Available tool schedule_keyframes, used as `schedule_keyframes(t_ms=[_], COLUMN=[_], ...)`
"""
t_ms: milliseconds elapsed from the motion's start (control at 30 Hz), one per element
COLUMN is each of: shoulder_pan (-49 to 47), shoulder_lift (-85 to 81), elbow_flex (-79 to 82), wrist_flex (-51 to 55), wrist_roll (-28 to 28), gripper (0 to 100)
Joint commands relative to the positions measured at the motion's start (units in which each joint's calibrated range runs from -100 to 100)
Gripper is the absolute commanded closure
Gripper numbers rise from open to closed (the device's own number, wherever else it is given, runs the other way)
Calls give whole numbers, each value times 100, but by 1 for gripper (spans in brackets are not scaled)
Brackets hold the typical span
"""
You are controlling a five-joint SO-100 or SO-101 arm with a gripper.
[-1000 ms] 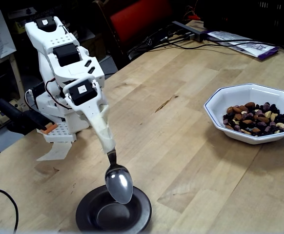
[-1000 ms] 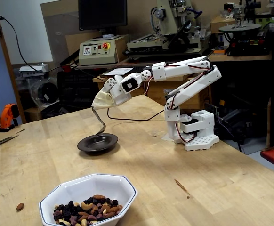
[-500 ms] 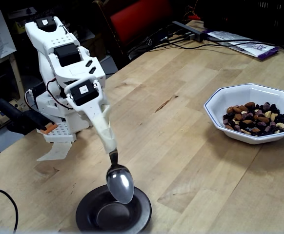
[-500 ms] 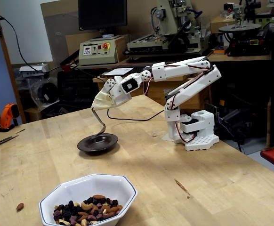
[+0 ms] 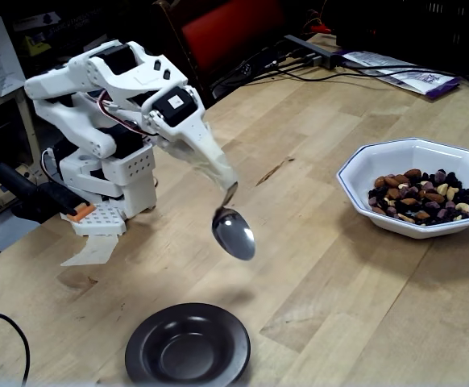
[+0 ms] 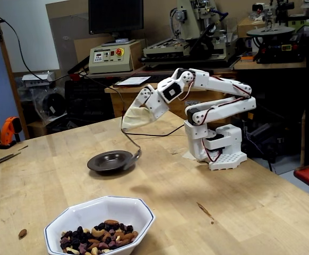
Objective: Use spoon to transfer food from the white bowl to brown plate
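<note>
Jaws (image 5: pixel 218 173) clamped on spoon (image 5: pixel 234 232), empty, in the air between brown plate (image 5: pixel 188 349) and white bowl (image 5: pixel 416 187).

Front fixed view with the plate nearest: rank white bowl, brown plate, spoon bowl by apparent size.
1. white bowl, widest
2. brown plate, slightly narrower though nearer the camera
3. spoon bowl, far smallest, held in the air
</note>
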Motion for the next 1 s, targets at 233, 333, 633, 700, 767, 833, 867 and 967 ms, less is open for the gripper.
schedule_keyframes(t_ms=[233, 333, 633, 700, 767, 833, 867, 967], shoulder_pan=[-114, -114, -121, -121, -121, -121, -128, -269], shoulder_lift=[-782, -782, -782, -782, -782, -782, -782, -782], elbow_flex=[-157, -157, -86, -86, -104, -148, -157, -157], wrist_flex=[1770, 2023, 2300, 2260, 2236, 2229, 2213, 1976], wrist_roll=[34, 34, 34, 20, 29, 29, 29, 5], gripper=[95, 95, 95, 95, 95, 95, 95, 95])
